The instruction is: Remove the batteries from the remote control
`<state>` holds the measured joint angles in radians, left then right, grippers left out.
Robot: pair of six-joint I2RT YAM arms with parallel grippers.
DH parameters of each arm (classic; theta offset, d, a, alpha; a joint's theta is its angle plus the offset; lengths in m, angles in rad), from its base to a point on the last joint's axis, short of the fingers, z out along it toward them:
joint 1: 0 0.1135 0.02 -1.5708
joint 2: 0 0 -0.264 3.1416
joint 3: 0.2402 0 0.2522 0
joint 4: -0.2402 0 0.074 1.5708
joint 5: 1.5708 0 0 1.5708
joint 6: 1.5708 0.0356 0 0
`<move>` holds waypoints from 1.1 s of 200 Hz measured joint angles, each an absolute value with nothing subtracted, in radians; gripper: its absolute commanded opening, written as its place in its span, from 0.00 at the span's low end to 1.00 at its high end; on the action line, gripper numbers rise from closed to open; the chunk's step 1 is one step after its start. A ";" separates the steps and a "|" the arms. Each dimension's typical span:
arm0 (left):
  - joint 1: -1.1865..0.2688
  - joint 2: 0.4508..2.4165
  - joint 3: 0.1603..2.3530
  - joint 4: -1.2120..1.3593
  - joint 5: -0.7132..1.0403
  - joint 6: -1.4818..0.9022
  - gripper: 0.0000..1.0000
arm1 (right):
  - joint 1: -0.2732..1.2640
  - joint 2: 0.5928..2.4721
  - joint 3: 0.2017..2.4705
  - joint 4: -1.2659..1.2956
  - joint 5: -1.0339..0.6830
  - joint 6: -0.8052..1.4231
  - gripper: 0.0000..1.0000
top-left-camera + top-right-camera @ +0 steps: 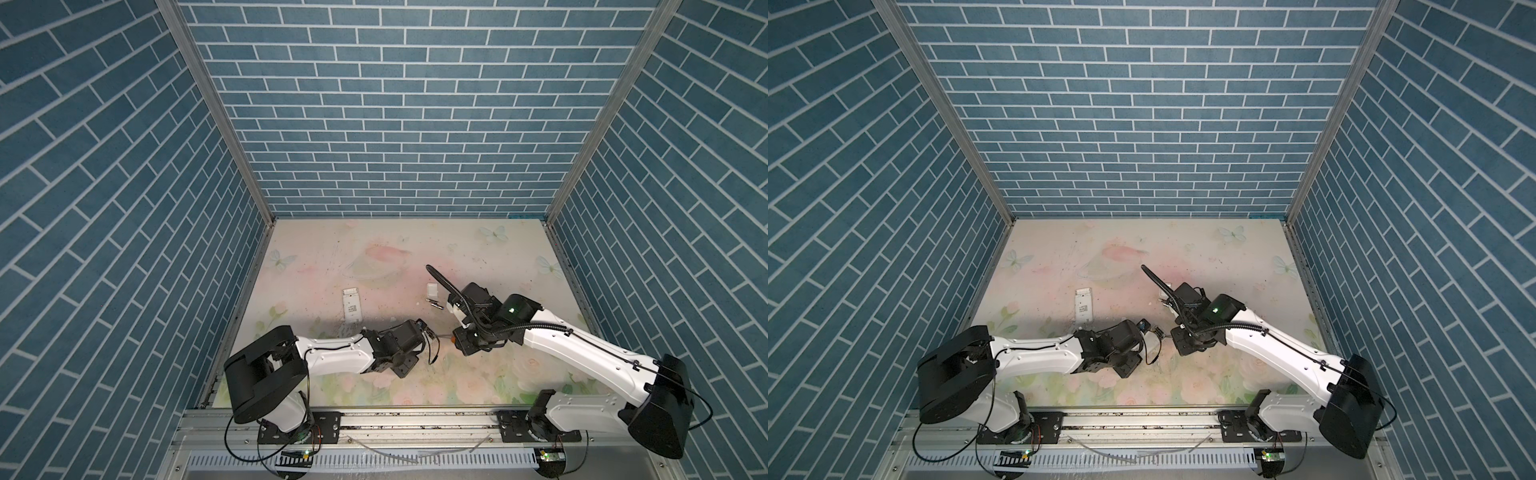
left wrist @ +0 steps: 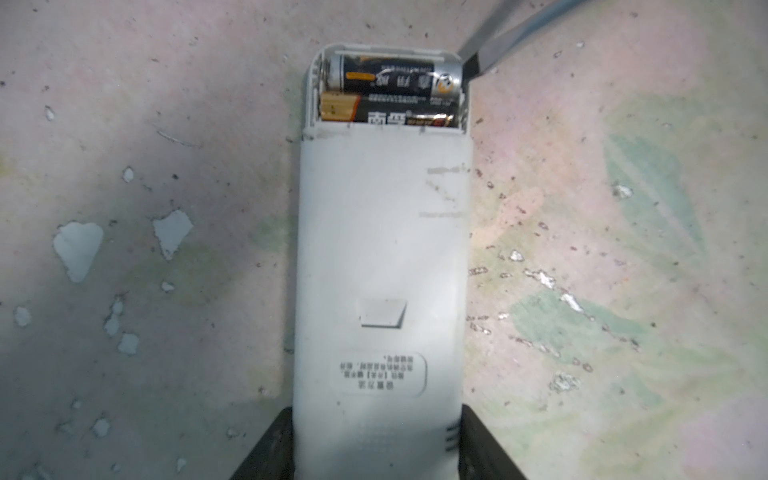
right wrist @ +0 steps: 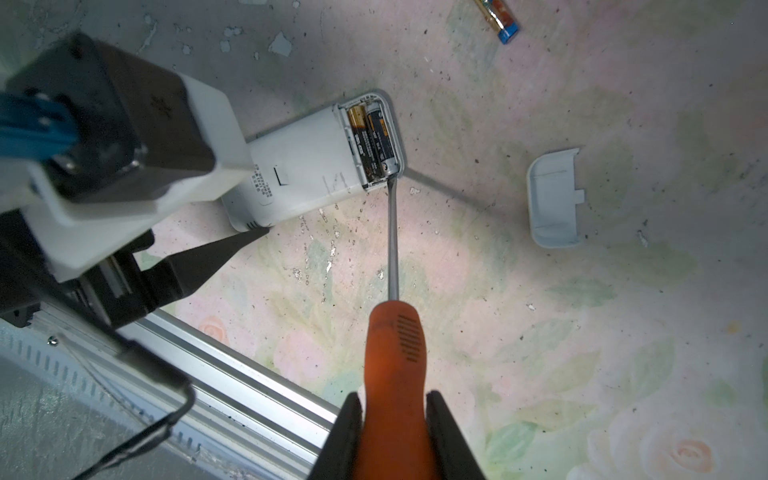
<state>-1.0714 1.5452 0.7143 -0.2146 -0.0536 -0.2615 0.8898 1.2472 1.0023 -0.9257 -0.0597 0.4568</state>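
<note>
We are finding the left gripper (image 2: 376,440) clamped across one end of the white remote control (image 2: 382,249), back side up. The two batteries (image 2: 395,93) are sitting in the open compartment at the end farthest from its fingers. The right gripper (image 3: 395,436) is gripping the orange screwdriver (image 3: 392,357), whose tip is touching the outer battery's metal end. We are judging that the blade may slip off that rounded end and gouge the housing, or the cell may spring out and roll away; the end-only grip may let the remote pivot. We are failing to see the spring contacts, the tip's depth, or whether the remote is resting on the table (image 2: 124,124).
</note>
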 measured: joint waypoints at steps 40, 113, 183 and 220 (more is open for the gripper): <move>-1.081 1.560 0.736 -0.236 -0.060 -0.282 0.10 | 0.890 1.249 1.002 -0.923 -0.060 0.476 0.00; -1.087 1.575 0.752 -0.249 -0.064 -0.292 0.09 | 0.892 1.258 1.000 -0.911 -0.059 0.501 0.00; -1.092 1.588 0.759 -0.250 -0.067 -0.292 0.09 | 0.892 1.173 0.890 -0.813 -0.064 0.501 0.00; -1.095 1.597 0.766 -0.250 -0.067 -0.292 0.07 | 0.892 1.122 0.824 -0.748 -0.064 0.501 0.00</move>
<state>-1.0946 1.5974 0.7658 -0.2497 -0.0673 -0.2924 0.8917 1.1217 0.8238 -0.7475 -0.0639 0.5014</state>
